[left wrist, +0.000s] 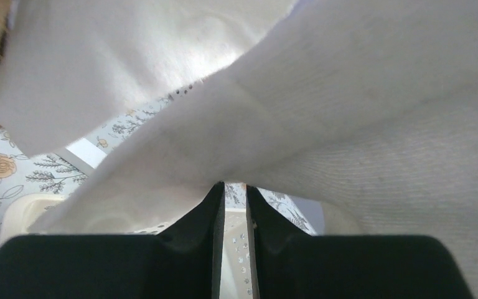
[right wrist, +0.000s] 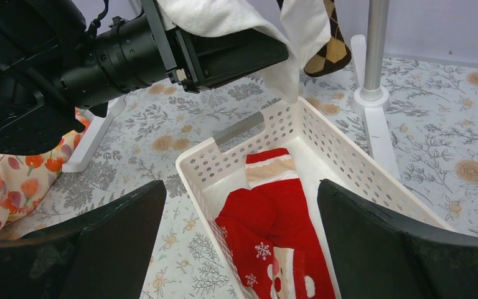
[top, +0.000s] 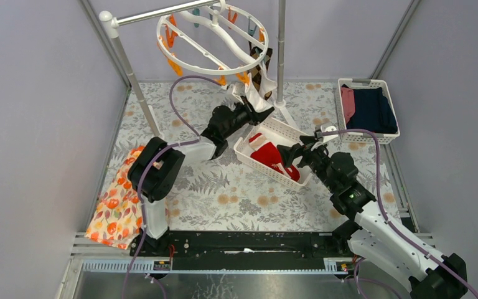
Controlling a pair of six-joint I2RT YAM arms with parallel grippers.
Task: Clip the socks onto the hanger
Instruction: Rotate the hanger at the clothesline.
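Observation:
The white hanger ring (top: 211, 40) with orange and teal clothespins hangs from a rail at the back. A brown argyle sock (top: 262, 67) dangles from its right rim and also shows in the right wrist view (right wrist: 327, 50). My left gripper (top: 262, 114) is just below the ring, slightly open by a whitish sock (top: 253, 96). The sock drapes over its fingertips (left wrist: 234, 185) and fills that view (left wrist: 348, 112). My right gripper (top: 289, 154) is open and empty (right wrist: 239, 187) above red socks (right wrist: 274, 224) that lie in a white perforated basket (right wrist: 193, 168).
The stand's pole and foot (right wrist: 373, 75) rise right behind the perforated basket (top: 284, 128). A white slatted basket (top: 387, 134) with navy and pink clothes sits at the back right. An orange floral cloth (top: 115, 199) lies at the left edge.

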